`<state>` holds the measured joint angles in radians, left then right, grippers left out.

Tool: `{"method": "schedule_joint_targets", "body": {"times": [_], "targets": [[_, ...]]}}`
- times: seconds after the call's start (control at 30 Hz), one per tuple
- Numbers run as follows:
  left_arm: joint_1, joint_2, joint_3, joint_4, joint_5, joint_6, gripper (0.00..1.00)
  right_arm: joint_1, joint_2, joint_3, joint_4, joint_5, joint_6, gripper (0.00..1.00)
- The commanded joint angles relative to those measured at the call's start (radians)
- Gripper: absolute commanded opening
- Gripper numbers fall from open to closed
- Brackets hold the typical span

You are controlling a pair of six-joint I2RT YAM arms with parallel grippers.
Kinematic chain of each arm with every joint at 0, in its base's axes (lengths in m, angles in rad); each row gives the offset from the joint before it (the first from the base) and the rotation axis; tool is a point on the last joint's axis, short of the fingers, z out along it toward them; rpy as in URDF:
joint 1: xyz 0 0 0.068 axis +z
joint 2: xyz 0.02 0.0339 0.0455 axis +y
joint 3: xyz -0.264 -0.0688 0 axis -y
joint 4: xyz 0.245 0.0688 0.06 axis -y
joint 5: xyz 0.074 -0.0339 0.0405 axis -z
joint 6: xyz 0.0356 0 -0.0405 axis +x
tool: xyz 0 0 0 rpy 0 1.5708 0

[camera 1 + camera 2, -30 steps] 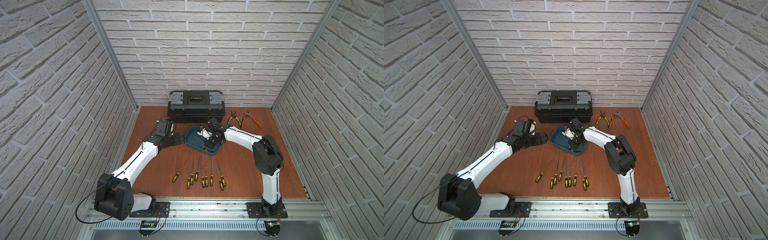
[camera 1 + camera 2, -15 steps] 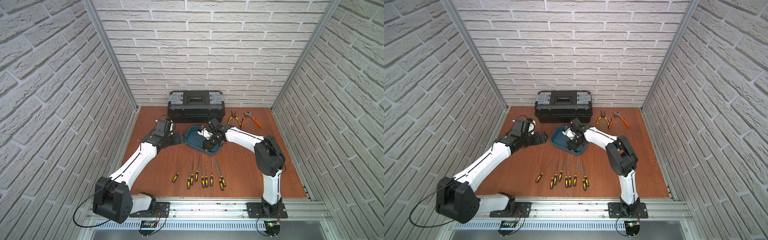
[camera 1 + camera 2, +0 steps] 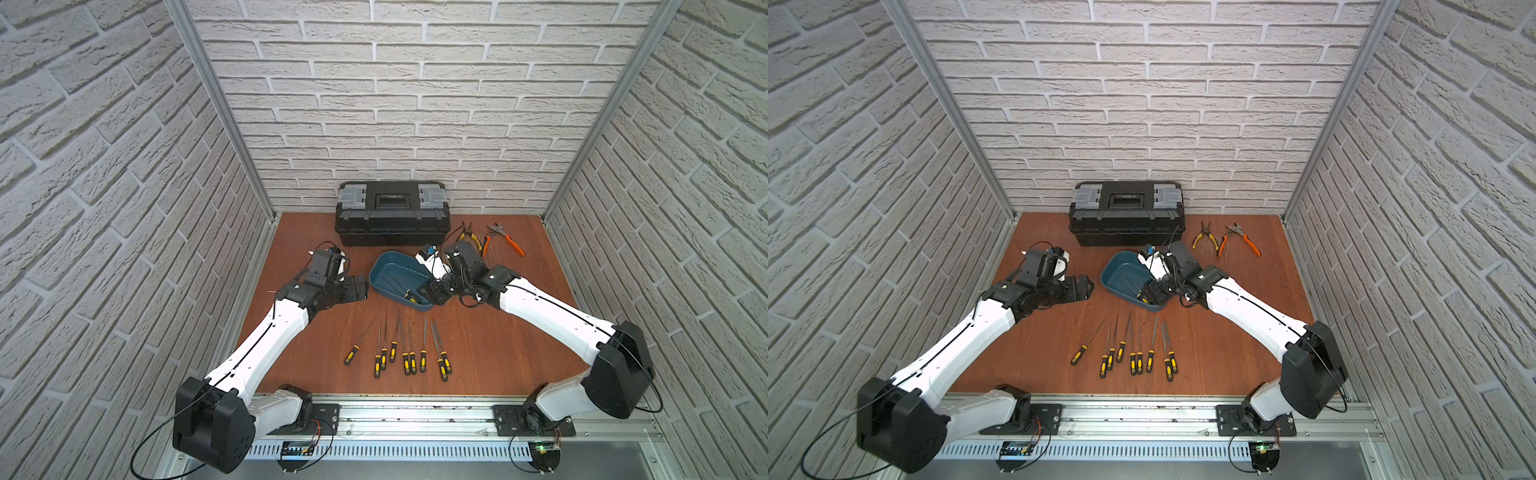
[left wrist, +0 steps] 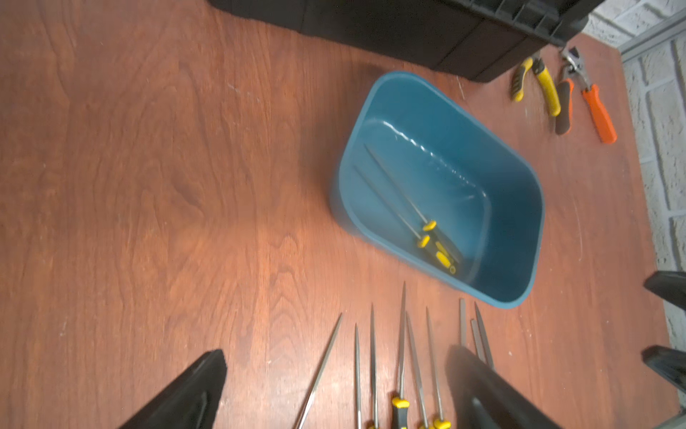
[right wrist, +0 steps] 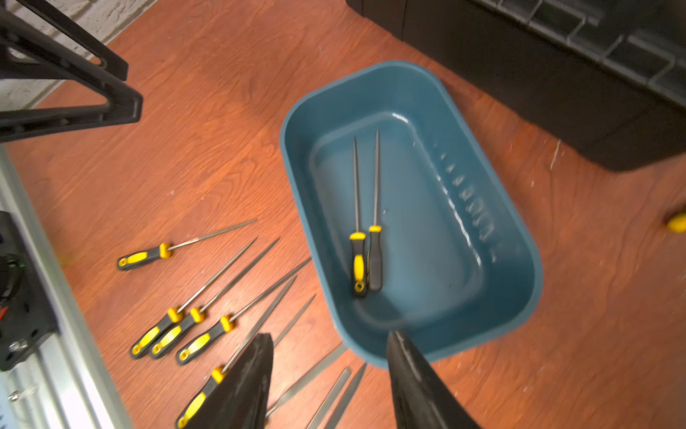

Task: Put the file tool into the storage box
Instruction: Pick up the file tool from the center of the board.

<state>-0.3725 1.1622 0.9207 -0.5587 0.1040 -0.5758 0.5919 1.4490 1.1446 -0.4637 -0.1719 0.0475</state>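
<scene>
Steel files (image 3: 406, 362) with yellow-black handles lie between the released, empty right claw (image 5: 330, 334) and the brown wooden table's (image 3: 498, 340) front edge, shafts pointing toward the shallow teal plastic storage box (image 3: 384, 272).

top views: high, frontal | wrists: close, both on storage box (image 4: 516, 208)

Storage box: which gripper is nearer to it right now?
Right. The right gripper hangs over the near corner of the storage box; the left gripper sits off its left side, apart from it.

storage box (image 4: 516, 223) w/ 2 files (image 4: 427, 226) inside (side by side)
</scene>
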Motion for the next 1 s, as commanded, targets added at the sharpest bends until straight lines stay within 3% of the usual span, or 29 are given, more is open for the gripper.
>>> {"method": "schedule_joint_targets", "body": {"times": [0.0, 0.33, 0.7, 0.97], "targets": [[-0.028, -0.044, -0.034, -0.012, -0.013, 0.001, 0.98, 0.012, -0.087, -0.078, 0.045, 0.036, 0.106, 0.53], [-0.188, -0.11, -0.128, -0.051, -0.077, -0.066, 0.98, 0.038, -0.368, -0.35, 0.094, 0.054, 0.318, 0.52], [-0.363, -0.194, -0.267, -0.02, -0.171, -0.205, 0.98, 0.115, -0.634, -0.633, -0.019, 0.257, 0.575, 0.44], [-0.451, -0.189, -0.31, 0.006, -0.279, -0.256, 0.98, 0.209, -0.702, -0.806, 0.062, 0.278, 0.723, 0.42]]}}
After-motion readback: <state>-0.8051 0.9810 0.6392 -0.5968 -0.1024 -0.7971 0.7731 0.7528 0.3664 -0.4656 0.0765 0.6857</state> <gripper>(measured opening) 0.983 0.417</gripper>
